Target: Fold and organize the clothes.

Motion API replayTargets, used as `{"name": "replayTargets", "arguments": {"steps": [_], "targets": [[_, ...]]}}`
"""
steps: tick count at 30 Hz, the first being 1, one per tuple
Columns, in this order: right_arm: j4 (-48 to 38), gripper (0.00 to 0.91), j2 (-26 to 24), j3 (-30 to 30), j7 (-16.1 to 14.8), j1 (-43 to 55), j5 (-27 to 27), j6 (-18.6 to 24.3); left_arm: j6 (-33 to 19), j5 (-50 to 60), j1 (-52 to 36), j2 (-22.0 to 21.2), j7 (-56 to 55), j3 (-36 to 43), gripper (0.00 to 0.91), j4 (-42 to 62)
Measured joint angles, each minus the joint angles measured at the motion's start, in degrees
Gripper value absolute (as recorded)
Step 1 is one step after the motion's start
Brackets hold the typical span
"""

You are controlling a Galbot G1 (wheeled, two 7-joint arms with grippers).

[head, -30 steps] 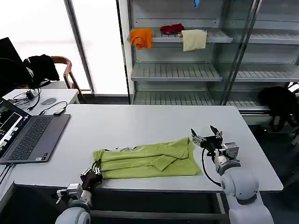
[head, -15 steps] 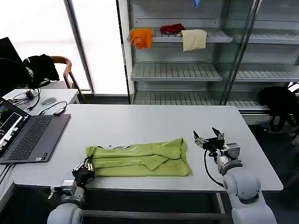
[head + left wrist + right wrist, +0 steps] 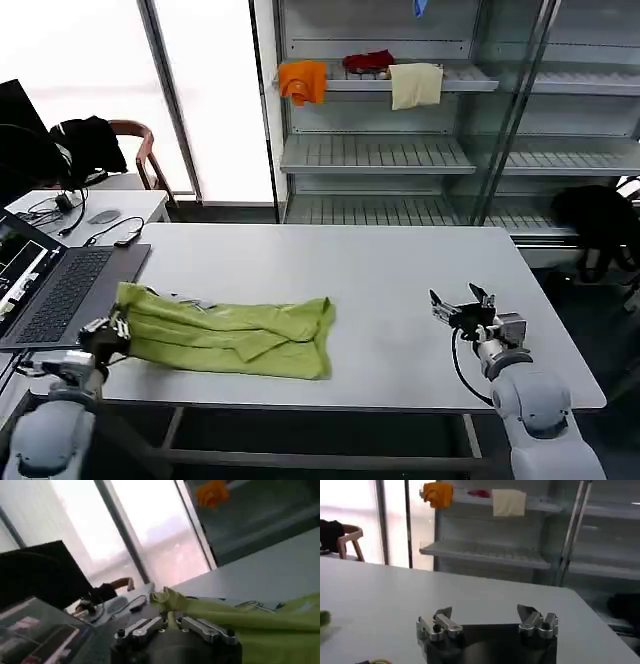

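From the head view, the shirt [image 3: 228,333] lies folded beside the laptop [image 3: 55,290], its end clenched by the left gripper [image 3: 112,328]. The right gripper [image 3: 462,306], released, sits well apart from the laptop.

The left wrist view shows fingers [image 3: 142,629] pinching the shirt [image 3: 240,625].

In the right wrist view, the right gripper [image 3: 487,622] stands spread above the table [image 3: 380,595].

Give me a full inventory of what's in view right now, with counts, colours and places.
T-shirt: one, lime, folded on the table's front left, its left end by the laptop.
Table: one, white, in front of the robot.
Laptop: one, grey, open, table's left edge.
Shelf cloths: three, orange, red, cream, on the upper shelf behind.
Chair: one, wooden, back left, black garment draped on it.
Left end effector: shut on the T-shirt's left end.
Right end effector: open, empty, over the table's right side.
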Motion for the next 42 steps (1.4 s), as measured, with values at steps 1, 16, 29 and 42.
{"name": "replayTargets", "arguments": {"steps": [1,16,29,42], "targets": [[-0.1,0.907,0.0,0.0,0.0,-0.1,0.0,0.0,0.0,0.4,-0.4,1.1,0.5,-0.6,0.0,0.1],[-0.2,0.907,0.8,-0.3,0.3,-0.8,-0.6,0.0,2.6,5.0,-0.9,3.9,2.6,0.7,0.01,-6.7],[1.1,0.907,1.9,-0.2,0.3,-2.0,-1.1,-0.2,6.4,8.1,0.1,-4.0,-1.3,13.2,0.01,-14.1],[1.1,0.907,2.4,-0.5,0.4,-2.0,-1.7,-0.4,8.5,10.2,-1.0,-10.5,-4.6,24.5,0.01,-12.8]]}}
